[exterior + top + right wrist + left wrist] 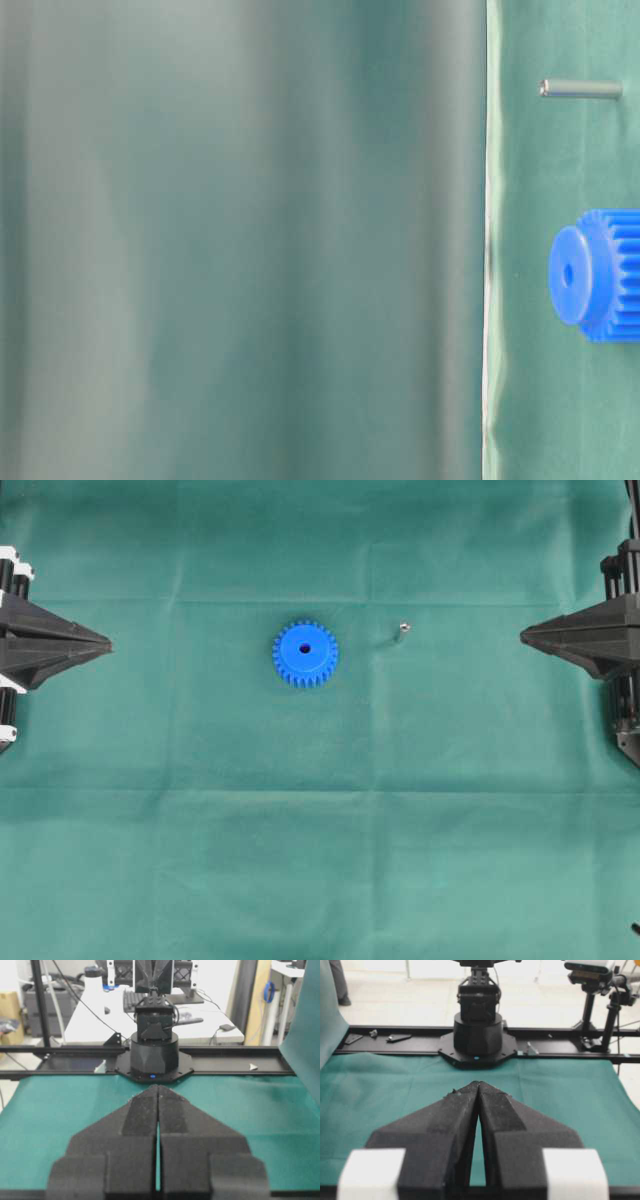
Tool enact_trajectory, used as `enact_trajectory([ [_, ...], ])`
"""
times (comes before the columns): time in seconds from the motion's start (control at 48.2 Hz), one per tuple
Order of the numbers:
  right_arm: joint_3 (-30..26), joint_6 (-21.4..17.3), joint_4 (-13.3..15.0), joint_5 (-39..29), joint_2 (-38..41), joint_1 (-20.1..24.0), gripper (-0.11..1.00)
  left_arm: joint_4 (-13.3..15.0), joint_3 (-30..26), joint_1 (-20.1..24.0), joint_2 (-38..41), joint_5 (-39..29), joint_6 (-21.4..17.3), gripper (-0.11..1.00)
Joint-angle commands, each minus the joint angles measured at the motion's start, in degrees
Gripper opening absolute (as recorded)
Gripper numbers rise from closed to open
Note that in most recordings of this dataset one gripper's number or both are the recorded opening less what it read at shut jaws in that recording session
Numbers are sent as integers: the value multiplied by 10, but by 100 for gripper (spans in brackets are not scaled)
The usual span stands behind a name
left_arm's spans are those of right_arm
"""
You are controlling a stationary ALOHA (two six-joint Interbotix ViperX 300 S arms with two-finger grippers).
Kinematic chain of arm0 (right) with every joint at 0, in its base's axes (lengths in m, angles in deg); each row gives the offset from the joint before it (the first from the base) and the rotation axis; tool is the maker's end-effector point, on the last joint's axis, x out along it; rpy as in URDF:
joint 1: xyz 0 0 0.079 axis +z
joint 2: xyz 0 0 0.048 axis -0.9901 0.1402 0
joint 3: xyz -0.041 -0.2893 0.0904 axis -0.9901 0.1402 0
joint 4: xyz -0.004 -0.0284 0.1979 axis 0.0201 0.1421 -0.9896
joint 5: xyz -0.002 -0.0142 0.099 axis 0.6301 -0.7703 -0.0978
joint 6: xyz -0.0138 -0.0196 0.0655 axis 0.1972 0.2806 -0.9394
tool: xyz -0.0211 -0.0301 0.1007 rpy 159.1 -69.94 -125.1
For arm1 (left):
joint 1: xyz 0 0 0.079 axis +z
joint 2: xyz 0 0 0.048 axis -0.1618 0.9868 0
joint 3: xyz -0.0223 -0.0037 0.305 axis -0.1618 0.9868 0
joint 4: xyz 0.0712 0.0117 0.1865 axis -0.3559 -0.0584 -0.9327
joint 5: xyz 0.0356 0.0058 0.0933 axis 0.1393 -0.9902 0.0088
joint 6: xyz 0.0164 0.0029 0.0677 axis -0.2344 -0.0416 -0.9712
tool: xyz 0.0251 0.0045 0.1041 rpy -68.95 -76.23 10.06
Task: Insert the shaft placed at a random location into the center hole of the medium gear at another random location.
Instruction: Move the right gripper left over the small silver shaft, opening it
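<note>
- Lying flat near the middle of the green cloth (320, 860), a little toward the far edge: the medium gear (305, 653), bright blue, teeth all around the rim, raised hub facing up.
- Showing as a small dark round spot in the middle of that hub: the center hole (305, 648), with nothing in it.
- Resting on the cloth to the right of the gear in the overhead view, near it but clearly apart: the shaft (401, 632), a tiny silver-grey pin, tilted a little in that view.
- Appearing again in the table-level view, on the narrow strip of cloth at the right edge, with most of the picture filled by a blurred green fold.
- Waiting at the left border of the cloth, well apart from the gear: the left gripper (108, 640), fingertips pressed together to a point, holding nothing.
- Waiting at the right border, well apart from the shaft: the right gripper (522, 634), also closed to a point, also holding nothing.
- Covering the whole table with faint creases and folds, and ending at a black rail (560, 1045) on each arm's side.
- Standing beyond the rail in the right wrist view: a white desk (90, 1020) with cables and a keyboard, and a black stand pole.
</note>
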Motion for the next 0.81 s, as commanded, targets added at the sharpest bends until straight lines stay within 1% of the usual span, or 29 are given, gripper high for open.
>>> enact_trajectory([
  [0.0,-7,-4,0,-4,5,0,1,-5,-23,-2,6,-12,3,0],
  [0.166,-11,-3,0,-20,17,-10,1,-5,-24,-1,5,-18,3,0],
  [0.373,-7,-3,0,-8,50,-47,1,-6,-23,-2,5,-18,2,0],
  [0.415,-6,-4,0,-4,60,-51,4,-6,-23,-2,5,-19,2,0],
  [0.456,-5,-4,0,1,69,-54,10,-6,-23,-2,6,-19,1,0],
  [0.498,-4,-3,0,6,83,-58,18,-6,-22,-2,6,-19,1,0],
  [0.581,-2,-2,0,17,113,-65,42,-6,-23,-2,6,-19,0,0],
  [0.664,1,1,-1,33,155,-71,68,-6,-22,-2,6,-19,-1,0],
  [0.726,4,3,0,52,189,-78,85,-6,-22,-2,6,-19,-2,0],
  [0.767,4,3,0,68,221,-86,90,-6,-22,-2,7,-19,-3,0],
  [0.788,4,3,0,74,235,-90,89,-6,-22,-2,7,-19,-3,0],
])
